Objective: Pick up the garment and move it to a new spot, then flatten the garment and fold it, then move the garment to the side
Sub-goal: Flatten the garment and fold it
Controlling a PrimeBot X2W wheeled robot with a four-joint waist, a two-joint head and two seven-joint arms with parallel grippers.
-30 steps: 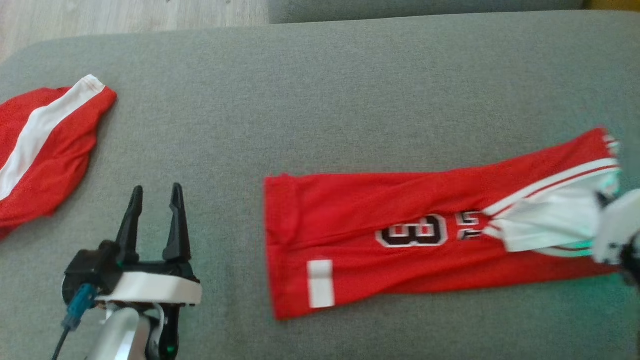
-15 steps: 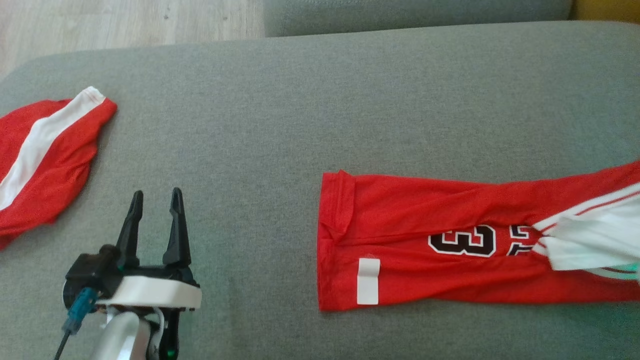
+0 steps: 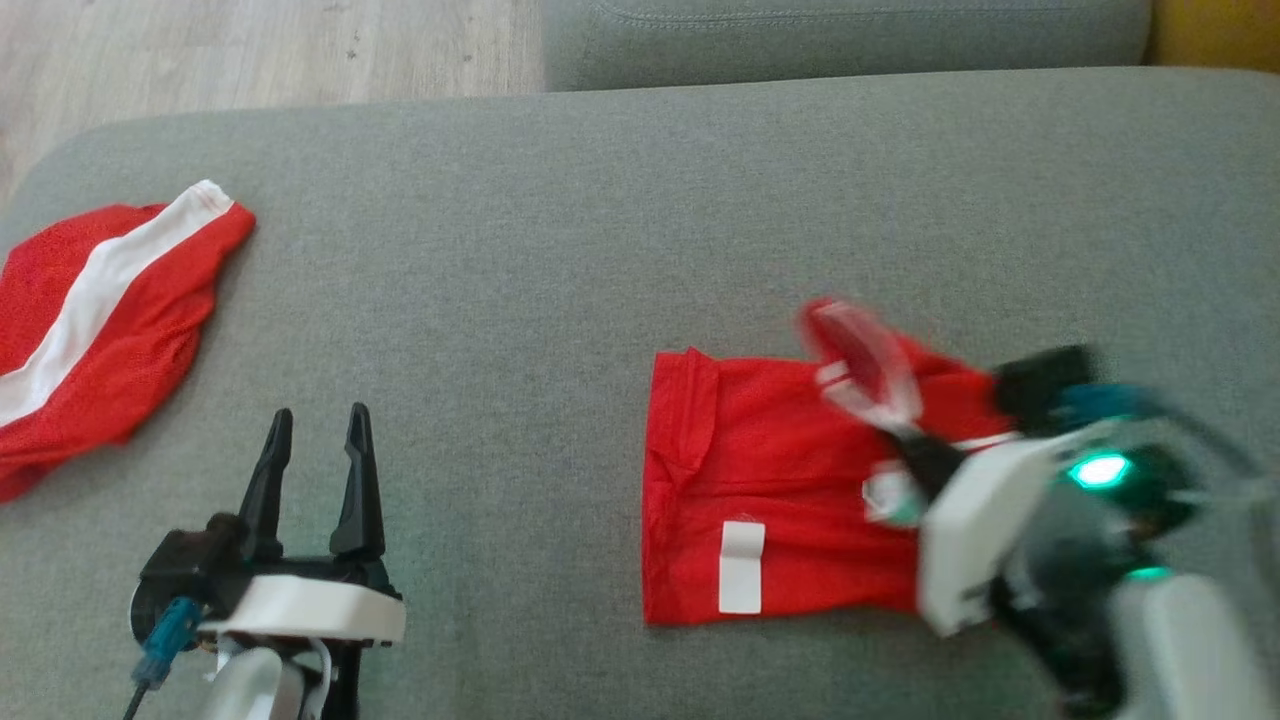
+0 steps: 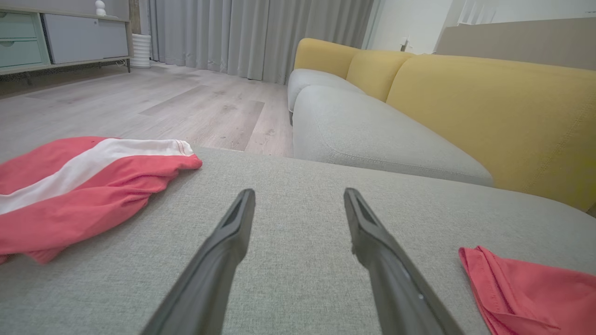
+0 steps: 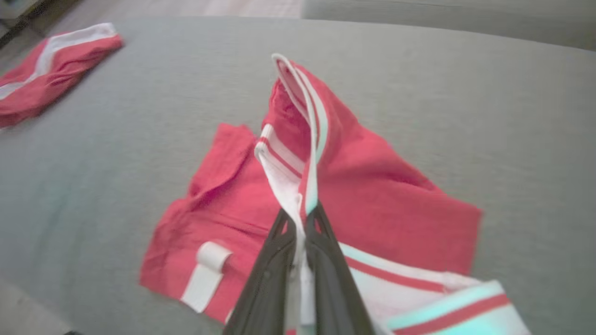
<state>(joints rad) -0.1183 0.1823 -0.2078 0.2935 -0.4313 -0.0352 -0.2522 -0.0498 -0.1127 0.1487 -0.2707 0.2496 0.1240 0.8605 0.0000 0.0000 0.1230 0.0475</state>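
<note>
The left gripper (image 3: 318,412) sits at the lower left of the head view on its white wrist, its two dark fingers (image 4: 372,242) spread wide and pointing forward. The right arm (image 3: 1170,640) reaches in from the lower right, blurred (a green light glows on its wrist). The right gripper (image 5: 301,213) has its fingers pressed together, pinching a raised fold of the garment (image 5: 372,186).

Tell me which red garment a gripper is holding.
The red jersey at the robot's right, pinched by the right gripper; the white-striped garment lies untouched at left.
</note>
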